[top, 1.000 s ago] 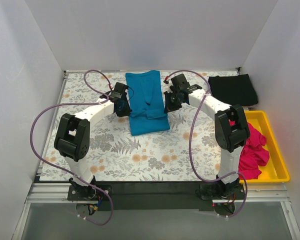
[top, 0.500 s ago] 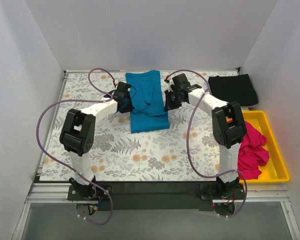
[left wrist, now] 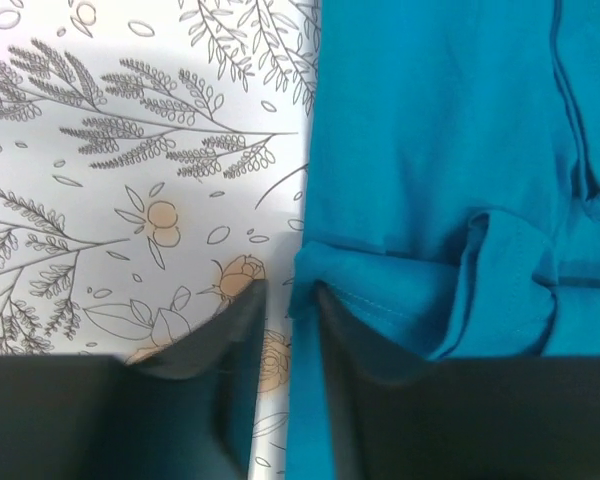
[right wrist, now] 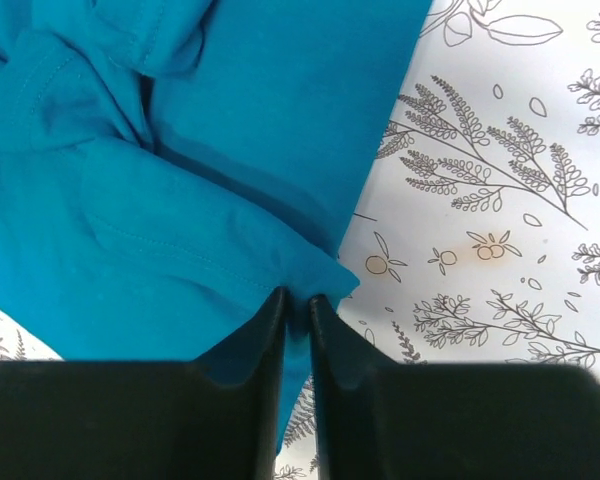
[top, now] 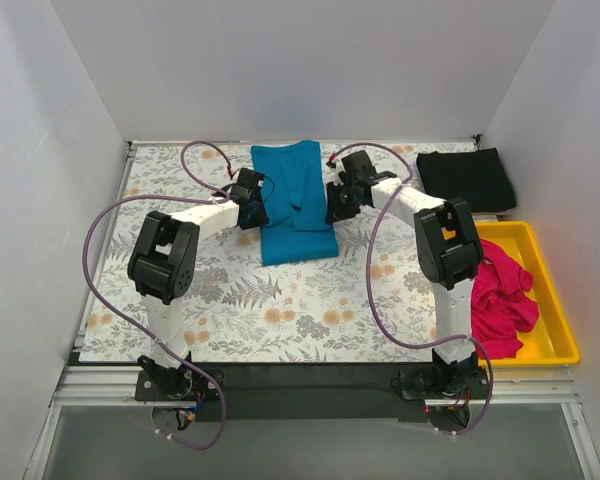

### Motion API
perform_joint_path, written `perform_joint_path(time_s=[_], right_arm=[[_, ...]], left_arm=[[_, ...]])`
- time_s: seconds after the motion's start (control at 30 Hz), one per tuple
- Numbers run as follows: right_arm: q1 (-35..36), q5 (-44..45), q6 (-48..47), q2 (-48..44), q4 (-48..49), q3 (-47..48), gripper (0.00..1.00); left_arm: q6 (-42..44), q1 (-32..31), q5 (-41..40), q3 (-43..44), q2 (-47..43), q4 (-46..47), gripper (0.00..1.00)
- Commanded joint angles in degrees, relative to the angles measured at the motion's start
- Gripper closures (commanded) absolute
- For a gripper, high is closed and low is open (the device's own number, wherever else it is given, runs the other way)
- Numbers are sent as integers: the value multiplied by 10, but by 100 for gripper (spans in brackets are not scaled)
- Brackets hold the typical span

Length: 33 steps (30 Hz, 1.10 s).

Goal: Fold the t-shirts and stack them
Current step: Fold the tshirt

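The teal-blue t-shirt (top: 293, 205) lies as a long folded strip at the middle back of the table. My left gripper (top: 251, 204) is at its left edge. In the left wrist view the jaws (left wrist: 287, 295) stand narrowly apart with the shirt's (left wrist: 440, 150) bunched edge between them. My right gripper (top: 337, 203) is at the shirt's right edge, pinched shut on a corner of teal cloth (right wrist: 180, 230) in the right wrist view (right wrist: 298, 297). The black t-shirt (top: 467, 178) lies folded at the back right. The magenta-pink t-shirt (top: 505, 298) is crumpled in the tray.
A yellow plastic tray (top: 558, 322) stands at the right edge of the table. A floral tablecloth (top: 280, 310) covers the table. White walls close in the back and both sides. Purple cables loop over both arms.
My left gripper has moved lower, at the teal shirt's left edge. The shirt's near hem has shifted slightly toward the back. The right gripper has also moved, and is lower.
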Motion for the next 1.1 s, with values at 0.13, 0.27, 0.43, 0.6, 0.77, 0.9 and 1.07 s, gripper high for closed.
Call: perform_joint_path(time_s=[0.13, 0.27, 0.43, 0.6, 0.77, 0.9, 1.07], right_arm=[[7, 42, -19, -60, 40, 4, 62], [25, 58, -20, -125, 78, -56, 57], [54, 26, -8, -162, 149, -122, 61], [75, 3, 6, -136, 170, -137, 79], [82, -16, 21, -98, 204, -139, 86], [90, -16, 24, -76, 227, -145, 87], [90, -9, 25, -53, 234, -146, 89]], left_arm=[[-1, 0, -18, 8, -83, 13, 47], [-25, -21, -34, -24, -147, -2, 42], [-82, -80, -5, -81, -191, -9, 60], [-94, -118, 16, -107, -154, 13, 71], [-99, -120, 35, -106, -105, 17, 84], [-98, -123, 54, -114, -91, 12, 84], [-92, -124, 91, -126, -91, -19, 83]])
